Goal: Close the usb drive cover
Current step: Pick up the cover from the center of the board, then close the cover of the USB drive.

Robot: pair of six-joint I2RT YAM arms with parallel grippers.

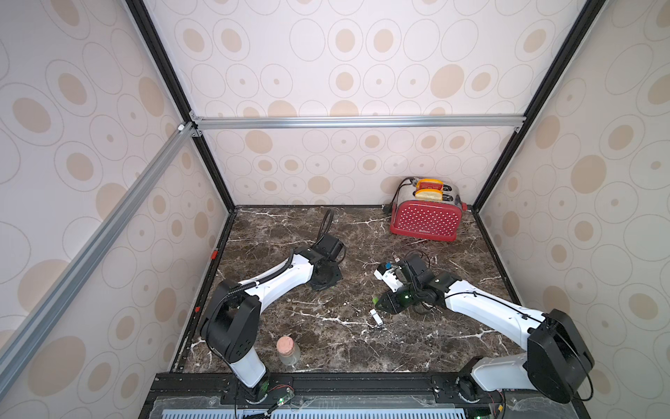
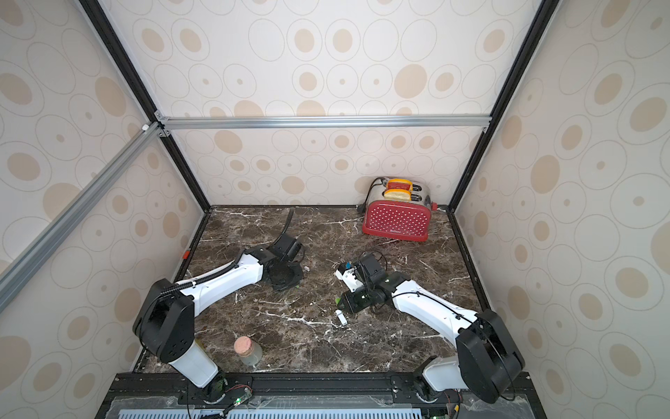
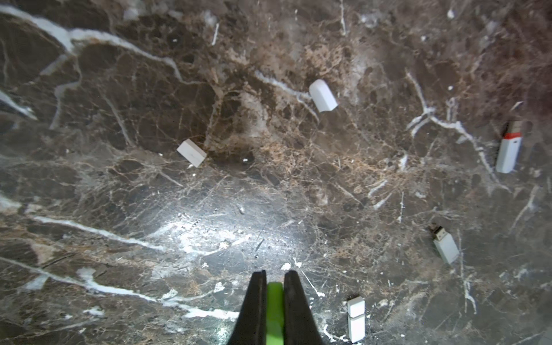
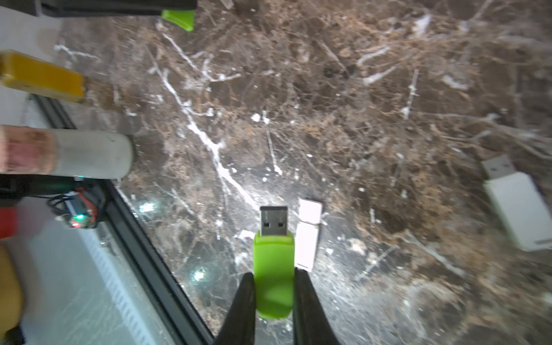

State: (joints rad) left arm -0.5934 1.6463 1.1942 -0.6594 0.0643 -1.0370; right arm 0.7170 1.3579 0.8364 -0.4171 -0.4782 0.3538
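My right gripper (image 4: 274, 273) is shut on the body of a green usb drive (image 4: 273, 268), and the drive's bare metal plug (image 4: 274, 221) points away from the jaws. My left gripper (image 3: 274, 273) is shut on the green cover (image 3: 274, 307), a thin strip pinched between its black fingers. The same cover (image 4: 179, 18) shows at the far edge of the right wrist view, well apart from the plug. In a top view the right gripper (image 1: 377, 302) hangs low over mid-table, with the left gripper (image 1: 328, 281) to its left and pointing down.
Loose white caps (image 3: 323, 95) (image 3: 191, 152) and uncapped white drives (image 3: 509, 149) (image 3: 445, 246) lie on the marble. A capped white drive (image 1: 376, 317) lies just under the right gripper. A red toaster (image 1: 426, 214) stands back right, a corked jar (image 1: 288, 350) front left.
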